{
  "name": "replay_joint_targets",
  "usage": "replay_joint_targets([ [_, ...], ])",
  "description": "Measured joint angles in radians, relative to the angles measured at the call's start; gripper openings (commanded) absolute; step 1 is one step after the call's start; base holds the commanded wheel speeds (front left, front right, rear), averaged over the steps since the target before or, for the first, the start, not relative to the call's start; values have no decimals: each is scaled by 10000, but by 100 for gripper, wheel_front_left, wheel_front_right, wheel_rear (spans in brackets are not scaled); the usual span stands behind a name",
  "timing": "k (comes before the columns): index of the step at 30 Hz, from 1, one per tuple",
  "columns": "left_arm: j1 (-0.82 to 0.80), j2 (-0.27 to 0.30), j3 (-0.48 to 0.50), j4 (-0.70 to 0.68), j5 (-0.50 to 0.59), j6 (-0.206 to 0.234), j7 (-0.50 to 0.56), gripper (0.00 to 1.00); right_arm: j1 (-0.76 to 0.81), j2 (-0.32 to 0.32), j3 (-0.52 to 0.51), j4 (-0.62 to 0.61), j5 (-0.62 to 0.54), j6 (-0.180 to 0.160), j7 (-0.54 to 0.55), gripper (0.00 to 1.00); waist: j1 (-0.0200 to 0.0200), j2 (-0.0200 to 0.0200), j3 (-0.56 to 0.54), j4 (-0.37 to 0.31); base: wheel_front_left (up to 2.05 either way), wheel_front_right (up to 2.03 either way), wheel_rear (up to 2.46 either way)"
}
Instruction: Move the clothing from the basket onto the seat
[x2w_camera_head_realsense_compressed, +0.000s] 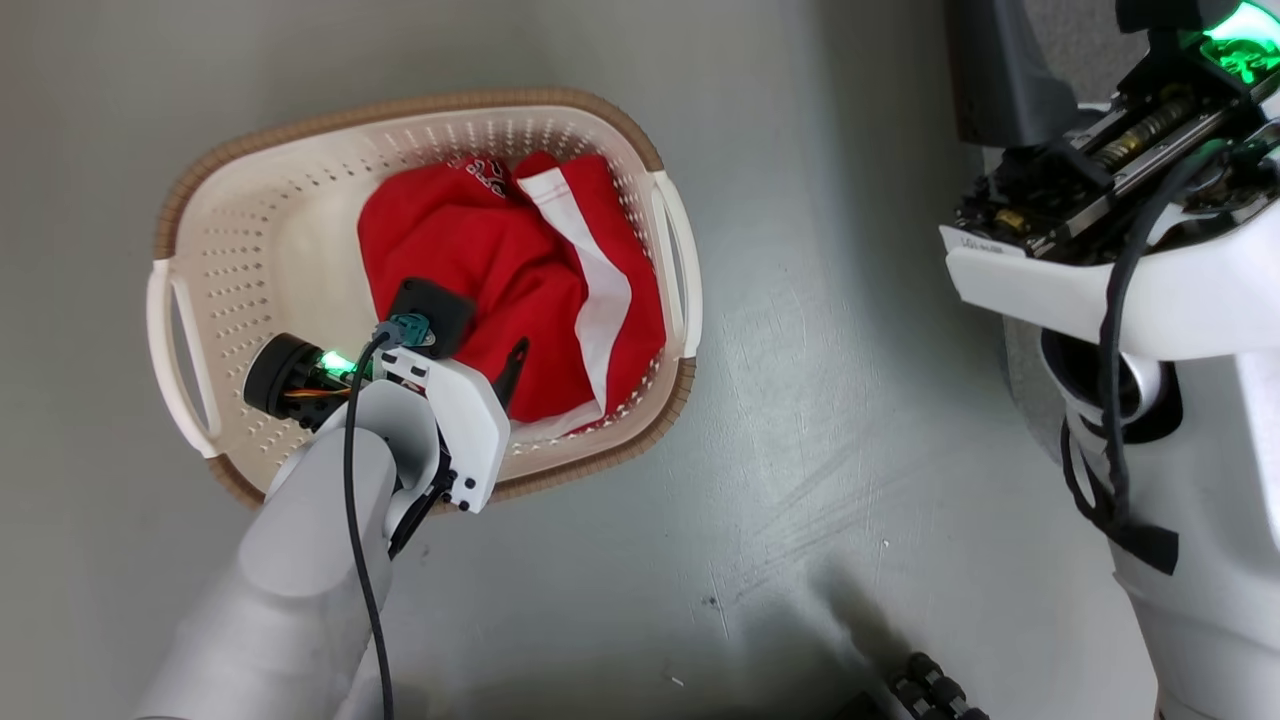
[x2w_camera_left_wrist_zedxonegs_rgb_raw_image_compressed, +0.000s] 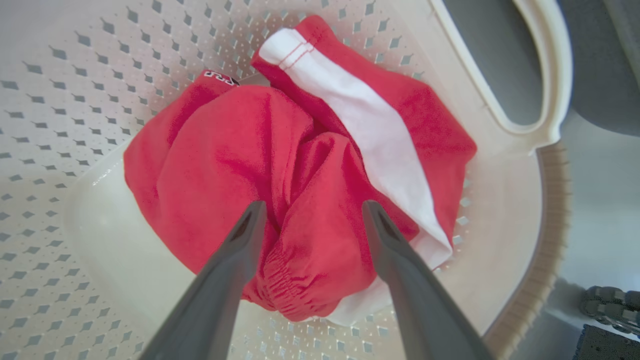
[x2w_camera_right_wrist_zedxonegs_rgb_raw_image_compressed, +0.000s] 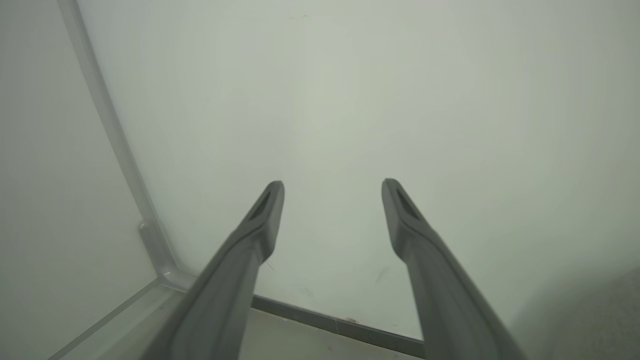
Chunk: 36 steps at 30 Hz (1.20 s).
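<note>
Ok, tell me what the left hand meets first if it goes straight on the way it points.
The red clothing in the basket: the open left hand points at its bunched fold, probably close, though depth is unclear.

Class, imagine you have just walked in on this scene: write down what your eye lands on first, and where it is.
The clothing, a bright red heap with a white stripe, lies in the right half of the cream basket on the grey floor. The left gripper reaches into the basket, open over a red fold. The right gripper, also open, faces a bare pale wall.
</note>
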<state>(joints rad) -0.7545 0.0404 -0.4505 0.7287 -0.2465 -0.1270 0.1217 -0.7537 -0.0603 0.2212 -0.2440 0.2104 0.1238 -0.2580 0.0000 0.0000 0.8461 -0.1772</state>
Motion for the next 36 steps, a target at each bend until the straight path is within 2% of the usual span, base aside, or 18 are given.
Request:
replay_joint_targets([
  [25, -1460, -4, -196, 940, 113, 0, 725, 100, -754, 0, -165, -138, 621, 0, 0, 100, 0, 0, 1445, -467, 0, 0, 0],
  [26, -1498, -2, -207, 984, 119, 2, 786, 95, -761, 0, -165, -138, 639, 0, 0, 100, 0, 0, 1486, -488, 0, 0, 0],
  [27, -1534, 12, -224, 1035, 142, 10, 811, 84, -772, 0, -169, -144, 662, 0, 0, 100, 0, 0, 1526, -511, 0, 0, 0],
  [28, -1566, 33, -238, 1076, 176, 12, 811, 49, -797, 0, -173, -150, 717, 0, 0, 100, 0, 0, 1563, -533, 0, 0, 0],
  [29, -1592, 63, -240, 1104, 203, 12, 811, 36, -861, 0, -180, -155, 755, 0, 0, 100, 0, 0, 1599, -555, 0, 0, 0],
  [30, -1625, 94, -242, 1127, 230, 12, 811, 10, -949, 0, -196, -163, 796, 0, 0, 100, 0, 0, 1633, -576, 0, 0, 0],
  [31, -1654, 130, -251, 1137, 284, 12, 809, 0, -1018, 2, -213, -188, 798, 0, 0, 100, 0, 0, 1664, -598, 0, 0, 0],
  [36, -1871, 253, -159, 1152, 299, 77, 742, 0, -1158, 2, -242, -213, 880, 0, 0, 100, 0, 0, 1799, -707, 0, 0, 0],
])
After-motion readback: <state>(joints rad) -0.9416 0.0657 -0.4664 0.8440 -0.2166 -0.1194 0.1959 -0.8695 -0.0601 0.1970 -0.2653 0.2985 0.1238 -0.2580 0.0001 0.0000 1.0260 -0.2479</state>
